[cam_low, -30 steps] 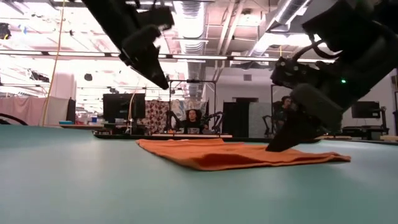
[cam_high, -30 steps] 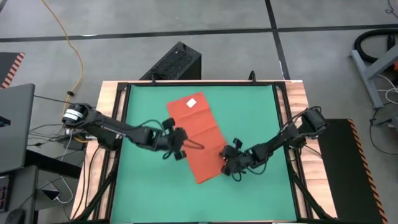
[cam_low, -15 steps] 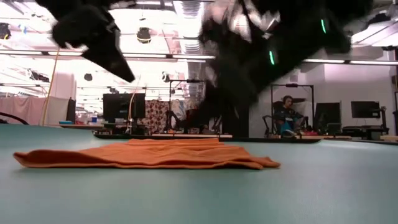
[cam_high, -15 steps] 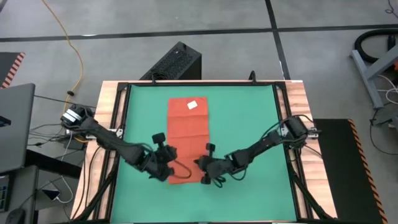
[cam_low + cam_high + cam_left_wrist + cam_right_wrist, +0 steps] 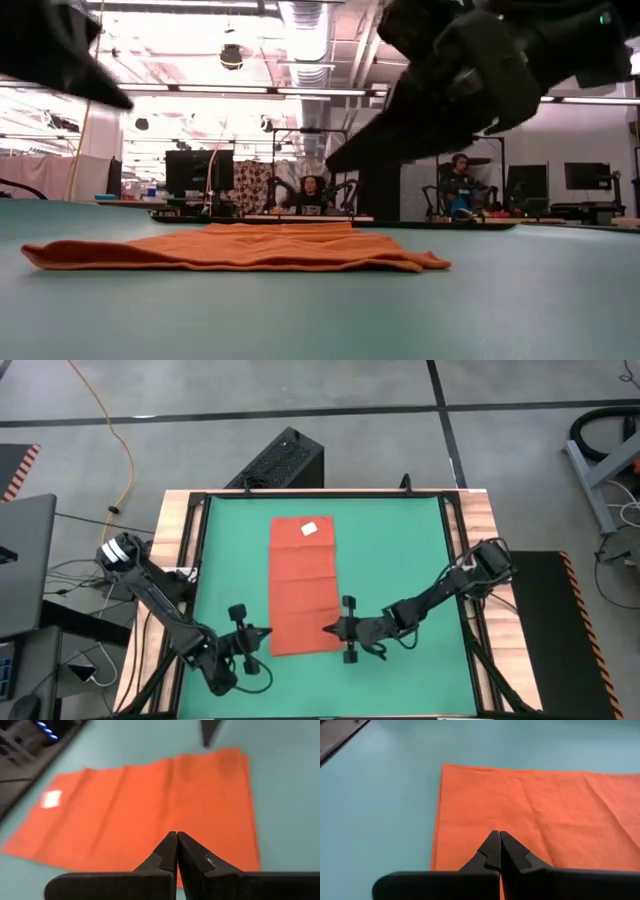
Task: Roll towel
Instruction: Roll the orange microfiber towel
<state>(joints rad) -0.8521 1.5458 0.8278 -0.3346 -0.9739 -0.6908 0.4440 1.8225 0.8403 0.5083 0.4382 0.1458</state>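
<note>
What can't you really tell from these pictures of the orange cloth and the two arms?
- White tag on the flat orange-red cloth towel: too small to read from above, blurred in the left wrist view.
- Towel's far end: foreshortened in the low view.
- Left gripper: cropped to a dark edge in the low view.
- People beyond the green mat: too distant.

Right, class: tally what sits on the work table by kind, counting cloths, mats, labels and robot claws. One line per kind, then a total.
Orange-red towel: 1
Green mat: 1
White tag on the towel: 1
Robot claws: 2, the left claw and the right claw, both shut and flanking the towel's near end
Total: 5
</note>
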